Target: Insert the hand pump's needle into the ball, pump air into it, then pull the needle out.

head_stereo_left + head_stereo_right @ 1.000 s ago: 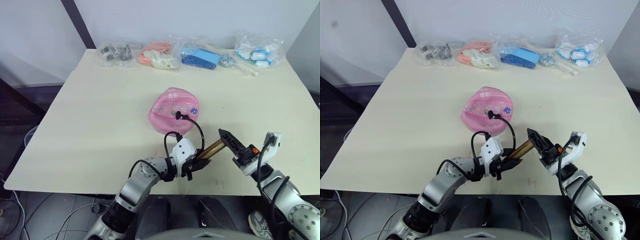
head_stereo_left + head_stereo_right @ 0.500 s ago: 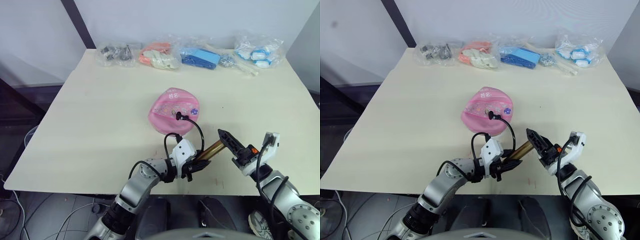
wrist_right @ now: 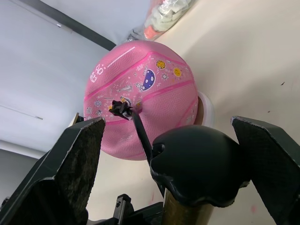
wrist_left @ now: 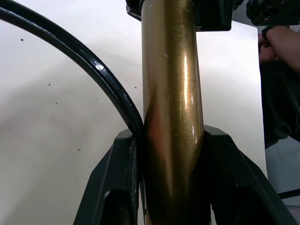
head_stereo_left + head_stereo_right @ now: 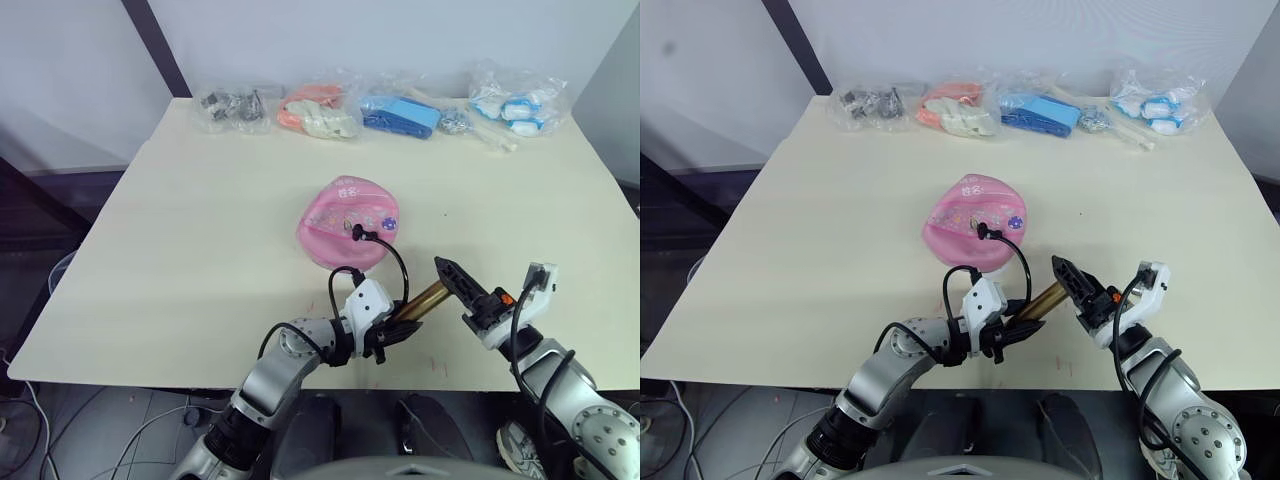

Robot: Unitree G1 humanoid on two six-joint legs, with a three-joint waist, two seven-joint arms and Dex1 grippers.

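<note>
Little has changed since the earlier frames: neither gripper has moved. At the table's [image 5: 180,230] near edge the left gripper [image 5: 388,333] is clamped around the bronze barrel of the hand pump [image 5: 425,298], whose long axis rises rightward to the black handle [image 3: 194,164]. That handle sits between the right gripper's spread fingers, which do not touch it. The hose [image 5: 398,258] arcs from the pump back to the ball [image 5: 345,235] at the table's middle, where the needle fitting [image 3: 119,109] is seated in the valve.

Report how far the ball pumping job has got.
Done: the needle sits in the ball. In hand: the left gripper clamps the hand pump, and the right gripper is open around its handle. Left: pumping air and pulling the needle out.
</note>
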